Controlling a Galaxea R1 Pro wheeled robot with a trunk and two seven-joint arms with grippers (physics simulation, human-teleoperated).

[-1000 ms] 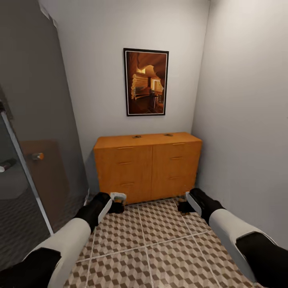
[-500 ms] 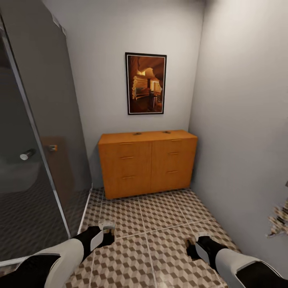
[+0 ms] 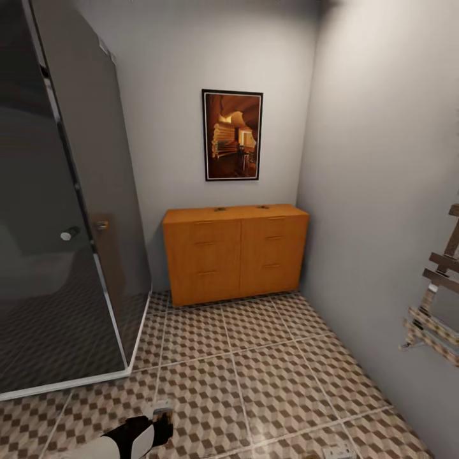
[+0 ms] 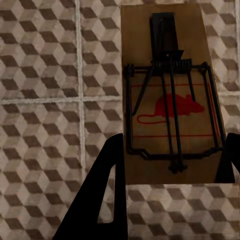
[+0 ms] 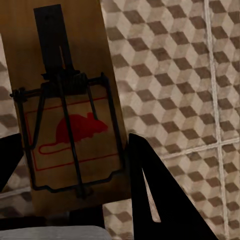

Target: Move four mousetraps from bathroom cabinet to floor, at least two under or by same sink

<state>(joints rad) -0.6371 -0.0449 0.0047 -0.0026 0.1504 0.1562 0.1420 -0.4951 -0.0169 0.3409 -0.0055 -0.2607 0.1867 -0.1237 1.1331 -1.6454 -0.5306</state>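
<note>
In the left wrist view a brown wooden mousetrap with dark wire and a red mouse mark sits between my left gripper's dark fingers, above the cube-pattern bathroom floor. My right gripper is likewise shut on a second mousetrap. In the head view my left gripper hangs low over the floor tiles. The orange-brown cabinet stands against the far wall, with two small traps on its top. The bathroom sink is out of view.
A dark glass shower enclosure with a round knob fills the left side. A towel rack juts from the right wall. A framed picture hangs above the cabinet. Open tiled floor lies between me and the cabinet.
The whole head view has pulled back from the cabinet, so the camera moved away. Both arms have sunk toward the picture's lower edge. The towel rack has come into sight.
</note>
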